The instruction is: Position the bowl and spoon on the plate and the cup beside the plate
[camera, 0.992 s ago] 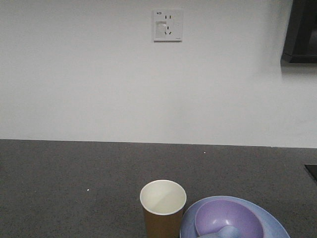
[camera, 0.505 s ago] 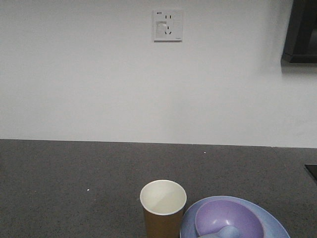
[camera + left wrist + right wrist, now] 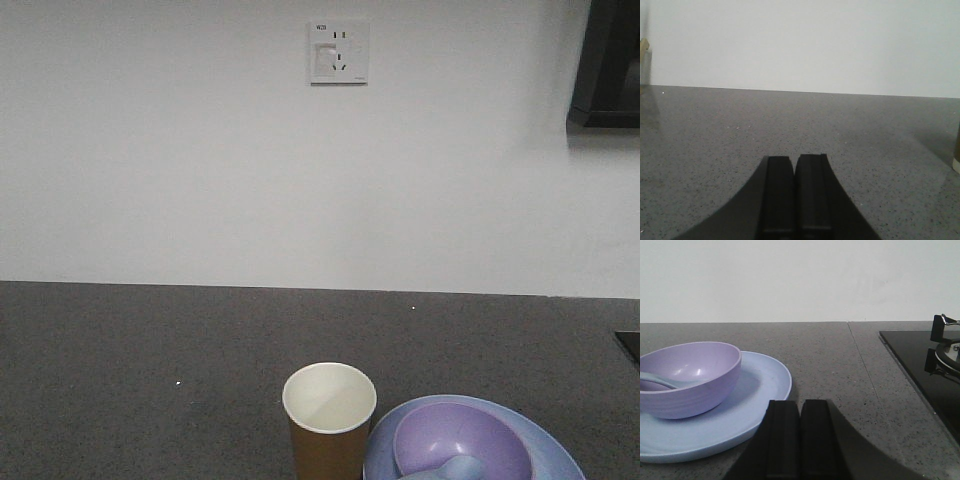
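- Right wrist view shows my right gripper point(image 3: 800, 440) low over the counter point(image 3: 840, 365). Its two black fingers are pressed together with nothing between them.
- Just ahead and a bit to the side of it sits the plate point(image 3: 760, 390), flat on the counter.
- I see the bowl point(image 3: 690, 377) standing upright on the plate, toward its far-left part. That is where the task wants it, so I think that step is done.
- I see the spoon point(image 3: 657, 380) lying inside the bowl. Its pale handle runs across the bowl and out of the left edge of the picture, so I cannot tell where its end points. It sits in the bowl, not right on the plate, but I judge that counts.
- A black stove top point(image 3: 925, 370) lies off to the right, well apart from the plate.
- Left wrist view shows my left gripper point(image 3: 795, 195) closed too, holding nothing, with bare counter in front.
- Front view shows the cup point(image 3: 329, 420) standing upright with its open mouth up, just beside the plate. It looks very close; I cannot tell if they touch.
- I think everything is in place, so both grippers stay away to avoid bumping things.
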Controlling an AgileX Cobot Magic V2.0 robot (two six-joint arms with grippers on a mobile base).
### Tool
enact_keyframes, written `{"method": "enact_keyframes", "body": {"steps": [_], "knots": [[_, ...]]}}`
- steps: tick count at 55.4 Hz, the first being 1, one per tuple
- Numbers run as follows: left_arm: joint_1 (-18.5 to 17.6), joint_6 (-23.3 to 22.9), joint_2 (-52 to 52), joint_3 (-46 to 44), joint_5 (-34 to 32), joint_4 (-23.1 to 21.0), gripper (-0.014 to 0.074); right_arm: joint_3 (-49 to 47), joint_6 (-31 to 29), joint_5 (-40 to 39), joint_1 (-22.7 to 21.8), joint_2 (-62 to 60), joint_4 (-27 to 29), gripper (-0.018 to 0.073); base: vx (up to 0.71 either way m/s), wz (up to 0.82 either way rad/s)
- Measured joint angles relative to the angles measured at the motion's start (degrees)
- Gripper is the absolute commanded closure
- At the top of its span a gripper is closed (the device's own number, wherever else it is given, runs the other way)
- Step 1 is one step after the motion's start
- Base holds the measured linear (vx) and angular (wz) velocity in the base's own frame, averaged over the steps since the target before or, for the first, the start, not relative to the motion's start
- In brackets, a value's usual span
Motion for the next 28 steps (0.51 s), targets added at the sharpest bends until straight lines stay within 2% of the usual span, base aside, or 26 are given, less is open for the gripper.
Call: {"method": "enact_keyframes", "body": {"steps": [28], "knots": [[0.0, 0.0, 0.0, 0.0, 0.0, 0.0, 0.06, 0.0, -0.1, 0.0, 0.0, 0.0, 0.0, 0.0568, 0.0, 0.0]]}}
